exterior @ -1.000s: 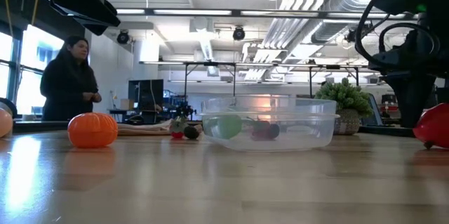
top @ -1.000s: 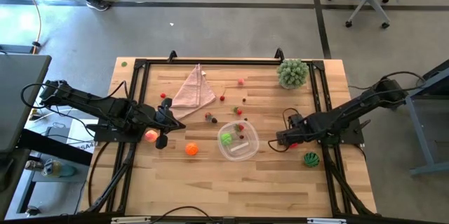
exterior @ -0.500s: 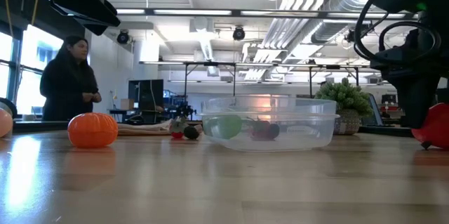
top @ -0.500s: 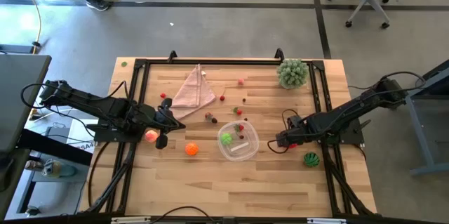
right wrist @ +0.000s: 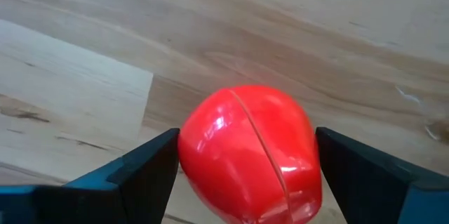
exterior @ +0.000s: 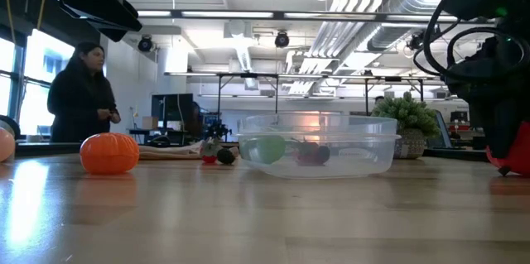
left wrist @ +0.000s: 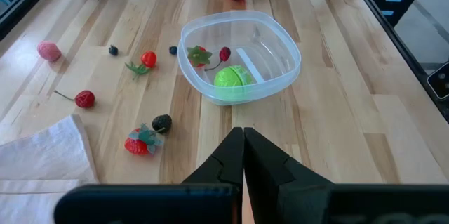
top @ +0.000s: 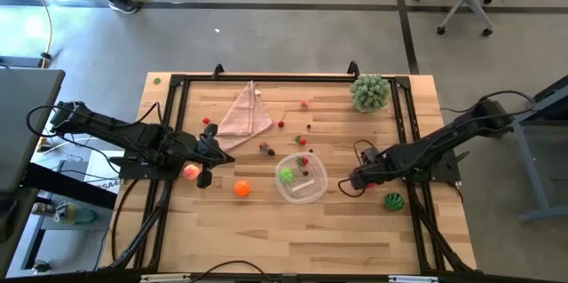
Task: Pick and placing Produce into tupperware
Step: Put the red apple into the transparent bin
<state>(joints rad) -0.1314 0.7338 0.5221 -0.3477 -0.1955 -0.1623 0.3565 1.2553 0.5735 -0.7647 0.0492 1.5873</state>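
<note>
The clear tupperware sits mid-table with a green apple and small red pieces inside. A red apple rests on the wood to its right. My right gripper points down over that apple, open, one finger on each side of it. My left gripper is shut on nothing and hangs above the table left of the tub. A pink peach lies under the left arm. An orange lies near the tub, and a striped melon by the right rail. My right gripper comes at the red apple from above, and its fingers stand close against the apple's two sides. I cannot tell whether they touch it. The apple sits on the table.
A folded pink cloth lies at the back left and a bushy plant at the back right corner. Small berries and a strawberry are strewn behind the tub. Black frame rails edge the table. A person stands beyond it.
My right gripper has rolled a little about its downward line over the red apple, staying open. In the low view it now hides more of the apple than before.
</note>
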